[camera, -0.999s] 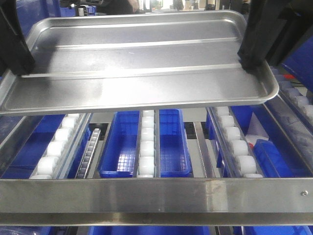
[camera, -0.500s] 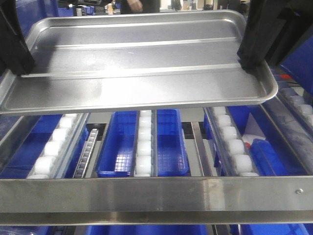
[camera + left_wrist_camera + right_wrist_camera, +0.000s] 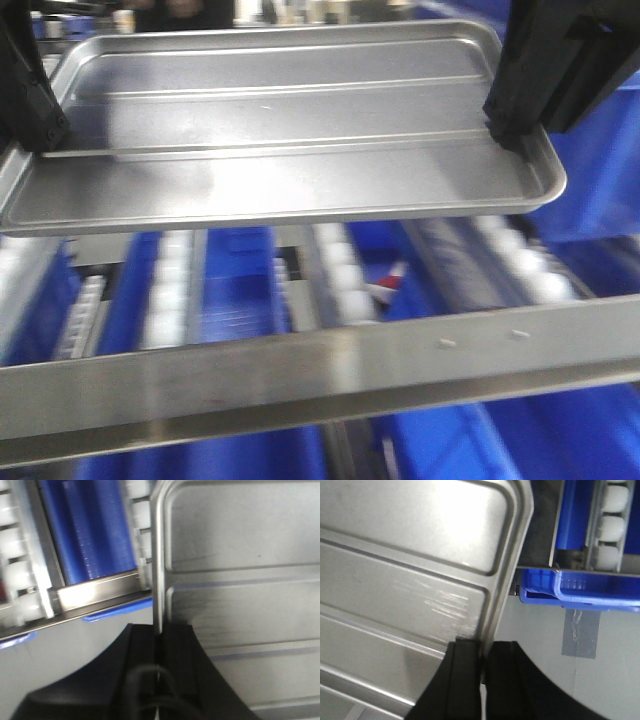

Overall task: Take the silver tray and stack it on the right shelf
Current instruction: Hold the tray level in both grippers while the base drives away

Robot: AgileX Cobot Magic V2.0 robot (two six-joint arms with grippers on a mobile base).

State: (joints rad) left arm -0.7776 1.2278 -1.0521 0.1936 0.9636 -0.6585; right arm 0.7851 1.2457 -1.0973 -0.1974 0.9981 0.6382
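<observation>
- A shiny rectangular silver steel tray [image 3: 240, 580] fills the view from 12 to 5 o'clock. Its raised rim runs upright down the centre, with a rounded corner at 12 o'clock, and long raised ridges cross its floor.
- The black left hand [image 3: 160, 632] rises from 6 o'clock, its two fingers closed on that rim, one on each side.
- From 9 to 11 o'clock, blurred, is a steel-framed shelf [image 3: 42, 555] with a silvery crossbar [image 3: 100, 591], white plastic rollers [image 3: 17, 577] and a dark-blue plastic crate [image 3: 92, 530].
- A plain grey surface [image 3: 65, 655] lies at 8 o'clock.

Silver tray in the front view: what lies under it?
Below the silver tray: white rollers and blue crates of the shelf, blurred. The shelf's far part is covered by the tray.
</observation>
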